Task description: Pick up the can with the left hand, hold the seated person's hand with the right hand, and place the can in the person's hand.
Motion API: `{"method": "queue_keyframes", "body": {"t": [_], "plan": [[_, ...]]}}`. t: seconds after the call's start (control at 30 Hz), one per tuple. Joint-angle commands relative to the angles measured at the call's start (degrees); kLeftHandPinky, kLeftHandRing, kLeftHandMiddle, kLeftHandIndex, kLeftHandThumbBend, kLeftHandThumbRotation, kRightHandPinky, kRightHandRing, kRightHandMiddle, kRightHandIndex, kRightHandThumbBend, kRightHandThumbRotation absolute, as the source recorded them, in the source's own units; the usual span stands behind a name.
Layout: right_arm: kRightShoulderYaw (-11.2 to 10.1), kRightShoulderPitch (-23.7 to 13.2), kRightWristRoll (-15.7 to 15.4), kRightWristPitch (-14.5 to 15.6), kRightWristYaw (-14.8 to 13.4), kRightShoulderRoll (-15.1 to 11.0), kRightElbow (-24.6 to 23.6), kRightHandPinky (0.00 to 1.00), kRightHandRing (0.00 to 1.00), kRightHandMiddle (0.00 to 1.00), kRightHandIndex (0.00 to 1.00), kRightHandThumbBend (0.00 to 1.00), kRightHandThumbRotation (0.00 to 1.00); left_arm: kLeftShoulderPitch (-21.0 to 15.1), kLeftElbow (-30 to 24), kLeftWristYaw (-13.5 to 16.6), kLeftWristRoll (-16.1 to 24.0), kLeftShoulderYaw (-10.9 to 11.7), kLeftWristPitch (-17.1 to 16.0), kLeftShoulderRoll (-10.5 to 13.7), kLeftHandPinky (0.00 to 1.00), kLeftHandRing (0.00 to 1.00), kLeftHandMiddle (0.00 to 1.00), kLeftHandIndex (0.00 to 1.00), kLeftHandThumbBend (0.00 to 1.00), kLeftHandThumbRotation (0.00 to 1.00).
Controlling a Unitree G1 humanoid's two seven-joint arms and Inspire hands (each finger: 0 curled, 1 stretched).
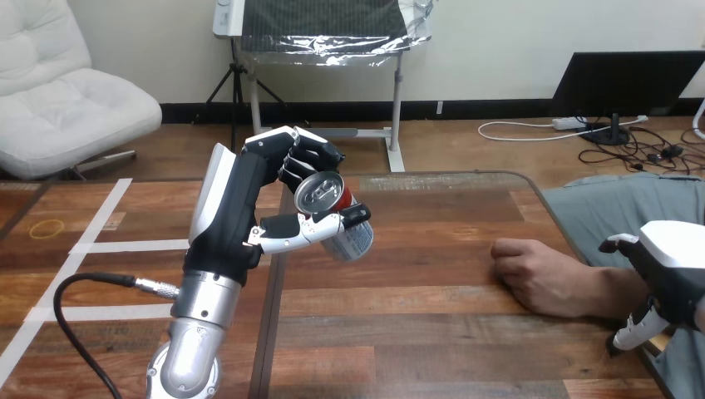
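Our left hand (249,208) is clamped round the tilted can (337,218), above the table (416,332). Well to its right the person's hand (540,274) rests closed, beside our right hand (673,266), whose grip we cannot tell. We should steady that hand first.

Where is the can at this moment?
Head view, left of centre: the can is held tilted by the left hand above the table, well apart from the person's hand resting at the right.

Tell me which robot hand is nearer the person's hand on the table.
Right. The right hand is close beside the person's hand, just to its right; the left hand is well off to its left, holding the can raised.
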Motion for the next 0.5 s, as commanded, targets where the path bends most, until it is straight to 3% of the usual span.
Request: {"method": "queue_keyframes", "body": {"t": [0.0, 0.47], "plan": [[1.49, -5.00, -0.95, 0.48, -0.21, -2.25, 3.73, 0.86, 0.90, 0.90, 0.88, 0.80, 0.06, -2.10, -3.32, 0.38, -0.75, 0.69, -0.54, 0.07, 0.36, 0.42, 0.48, 0.50, 0.64, 0.00], [3.76, -8.33, -0.82, -0.47, -2.15, -2.94, 9.51, 0.87, 0.91, 0.91, 0.89, 0.78, 0.10, -1.87, -3.24, 0.34, -0.31, 0.69, -0.72, 0.54, 0.37, 0.42, 0.49, 0.51, 0.64, 0.00]]}}
